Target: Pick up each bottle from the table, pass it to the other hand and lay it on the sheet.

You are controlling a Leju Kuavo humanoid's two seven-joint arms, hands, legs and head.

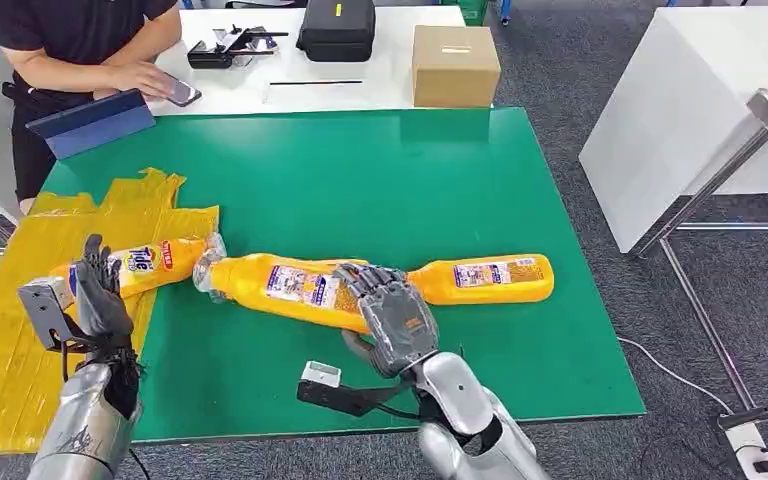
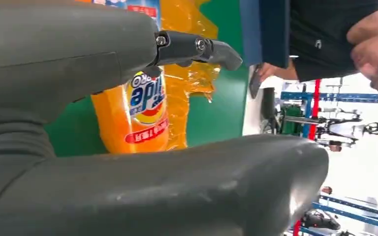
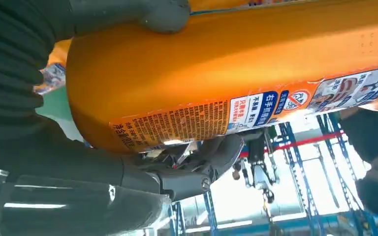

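A green worktop (image 1: 380,190) carries two of three orange bottles. A yellow sheet (image 1: 20,300) lies over its 9 o'clock edge. One bottle (image 1: 140,265) rests on that sheet, cap toward 3 o'clock. The middle bottle (image 1: 285,288) is held up above the worktop's centre, its plastic-wrapped cap just beside the first bottle's cap. The third bottle (image 1: 490,278) lies at 3 o'clock of it, its cap end hidden from view. The right hand (image 1: 395,315) grasps the middle bottle's thick end, thumb on one side and fingers (image 3: 211,157) on the other. The left hand (image 1: 100,290) hovers beside the sheet's bottle, fingers (image 2: 197,49) released and apart. On the white worktop (image 1: 360,85) at 12 o'clock sit one cardboard box (image 1: 454,66) and one black case (image 1: 337,30). A person (image 1: 70,40) stands at 11 o'clock.
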